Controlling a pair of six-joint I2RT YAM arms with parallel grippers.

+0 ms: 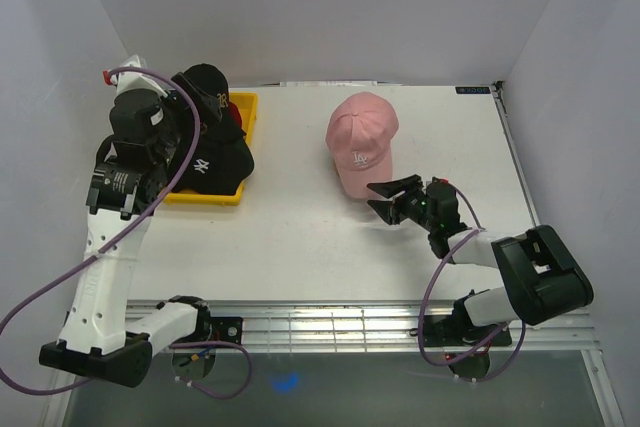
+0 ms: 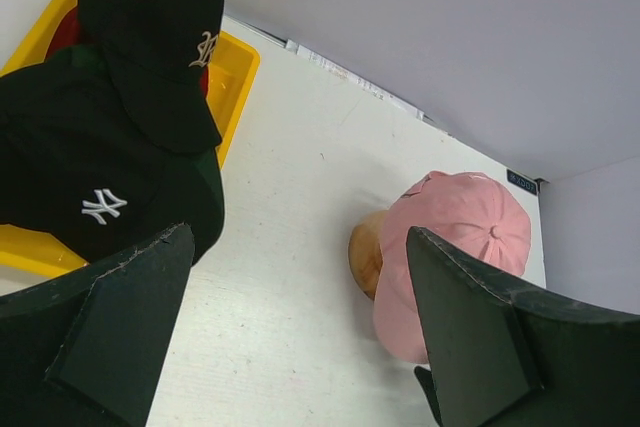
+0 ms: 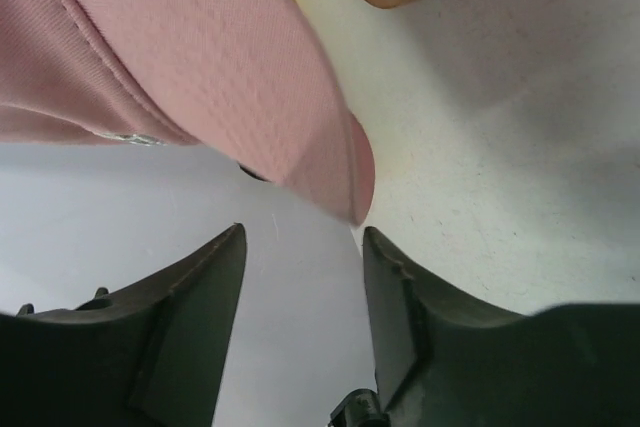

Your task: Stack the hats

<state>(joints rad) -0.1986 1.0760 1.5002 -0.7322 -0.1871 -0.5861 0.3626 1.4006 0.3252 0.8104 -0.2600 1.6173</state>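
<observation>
Pink cloth hat sits on the wooden stand near the back edge of the table. It looks soft and light, stiffer at the brim — I'd pinch there. The right gripper is half open just beside that brim, holding nothing. The left gripper gapes wide over the black hats in the yellow tray at the back left corner.
</observation>
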